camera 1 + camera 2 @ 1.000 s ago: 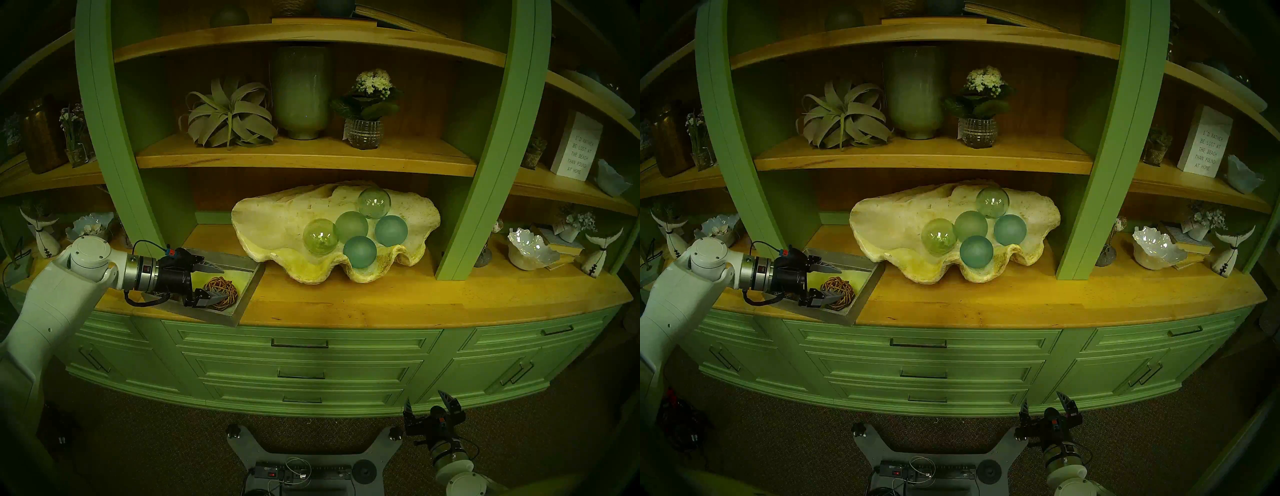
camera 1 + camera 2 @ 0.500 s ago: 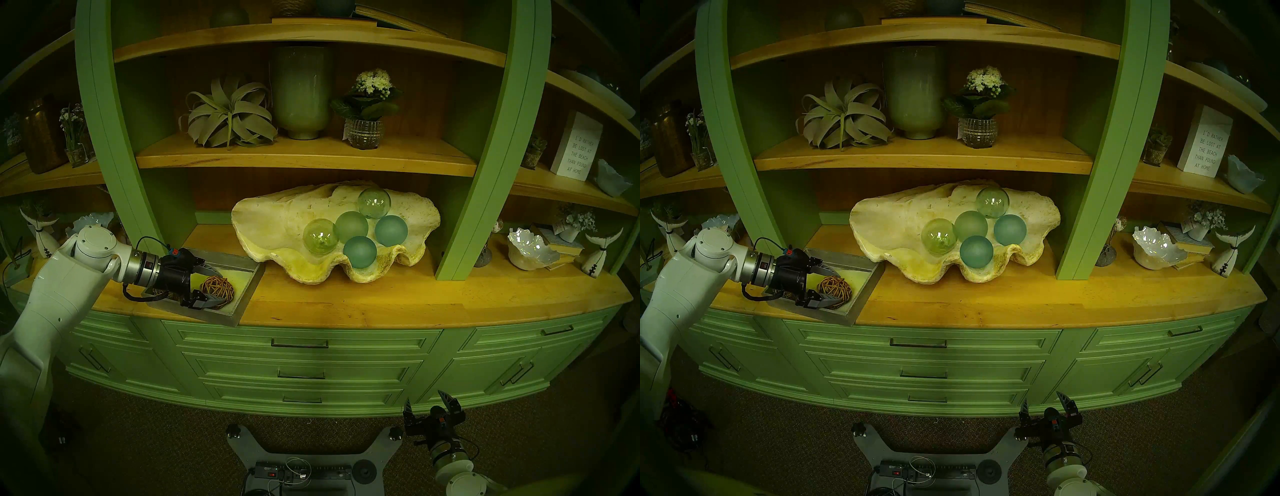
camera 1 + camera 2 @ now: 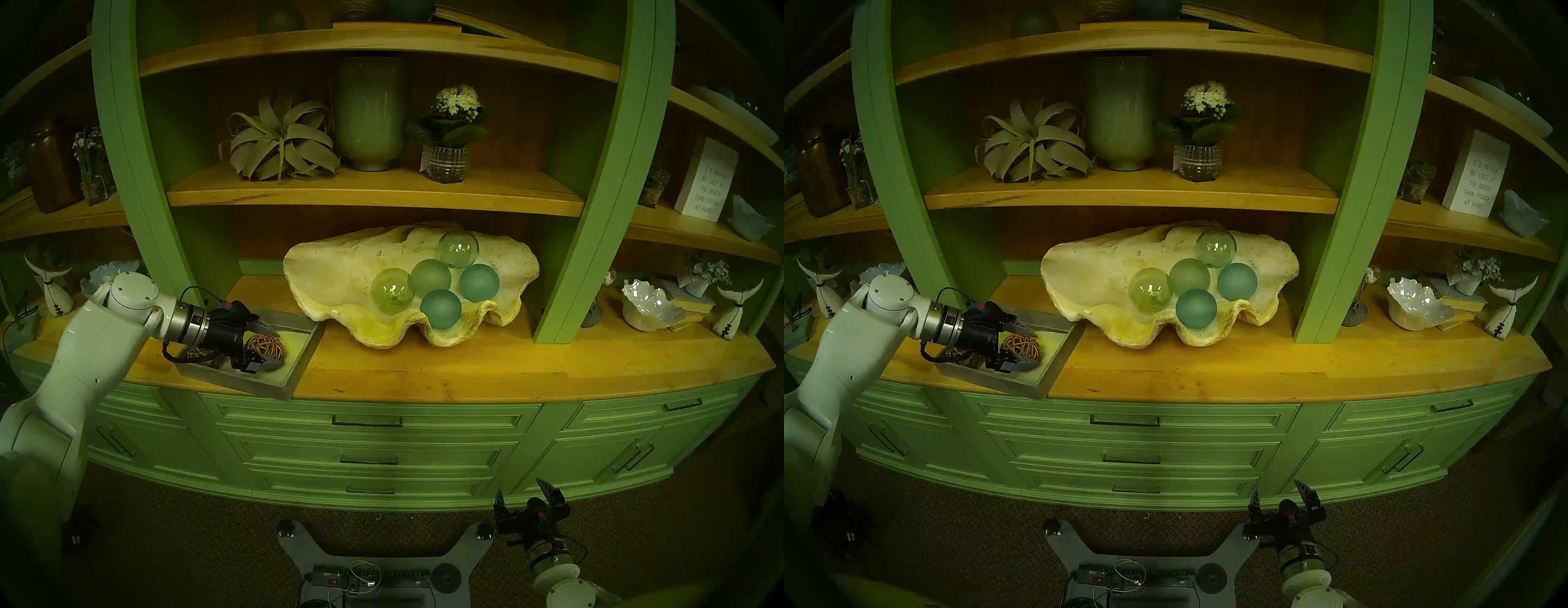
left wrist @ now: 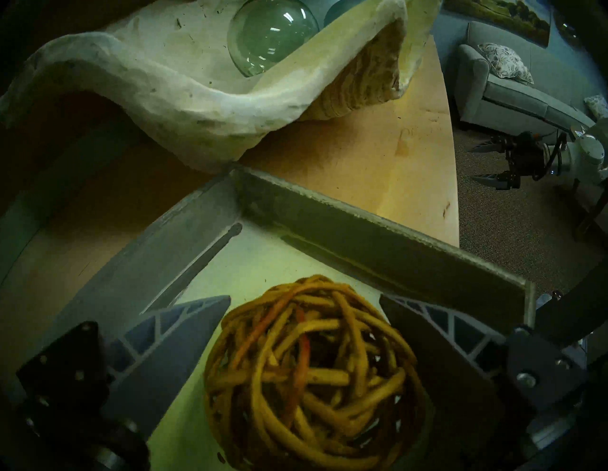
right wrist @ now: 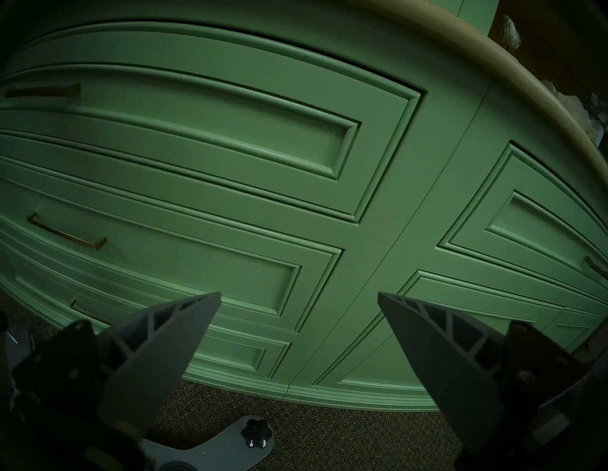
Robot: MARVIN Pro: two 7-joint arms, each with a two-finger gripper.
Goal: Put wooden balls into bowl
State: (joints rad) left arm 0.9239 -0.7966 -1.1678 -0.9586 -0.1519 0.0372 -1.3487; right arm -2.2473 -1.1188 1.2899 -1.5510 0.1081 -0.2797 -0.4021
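Currently I am straddling the light, springy, openwork wooden ball point(image 4: 312, 371), lower centre of the wrist frame, with the left gripper point(image 4: 304, 301) spread open, aiming across its widest middle, while the right gripper point(image 5: 299, 297) is idling open.

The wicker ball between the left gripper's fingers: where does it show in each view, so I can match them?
Head left: wicker ball lower left, in the grey tray.
Head right: same place, slightly further left.
Left wrist: bottom centre, between the fingers.
Right wrist: not in view.
Shared landmark: the shell bowl beside the tray.
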